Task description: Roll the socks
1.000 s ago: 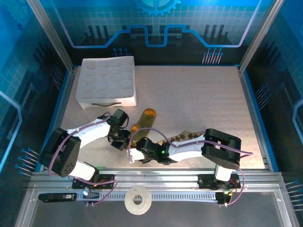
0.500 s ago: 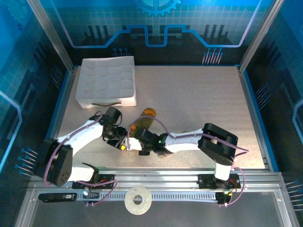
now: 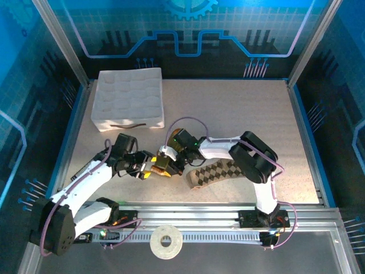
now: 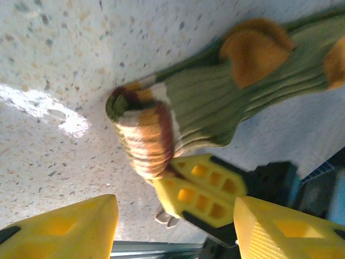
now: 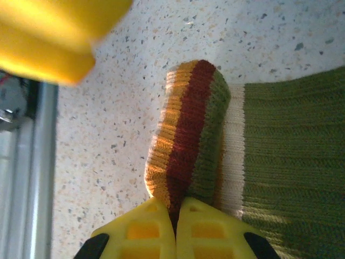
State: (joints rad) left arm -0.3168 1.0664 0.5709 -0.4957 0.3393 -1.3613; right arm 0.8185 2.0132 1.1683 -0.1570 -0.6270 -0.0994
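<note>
Where the two arms meet at the near middle of the table (image 3: 239,108), the right gripper (image 5: 175,209) has its jaws pressed together on the striped cuff (image 5: 188,129) of the olive-green sock (image 4: 205,102). The cuff is doubled over into a thick fold of orange, maroon and green bands, and the yellow fingers pinch its lower edge. The sock's ribbed green body lies on the speckled surface, running away from the fold, with the orange heel patch facing up.

The left gripper (image 3: 146,169) stands with its jaws apart, holding nothing. Its fingers (image 4: 70,226) sit to either side of the folded cuff, just short of it.

The tan argyle sock (image 3: 219,172) lies flat on the table just right of the right gripper, on the near side of that arm. From above, it appears separate from the olive-green sock, but the gripper body hides the gap. The white foam tray (image 3: 128,94) sits at the far left, well apart.
</note>
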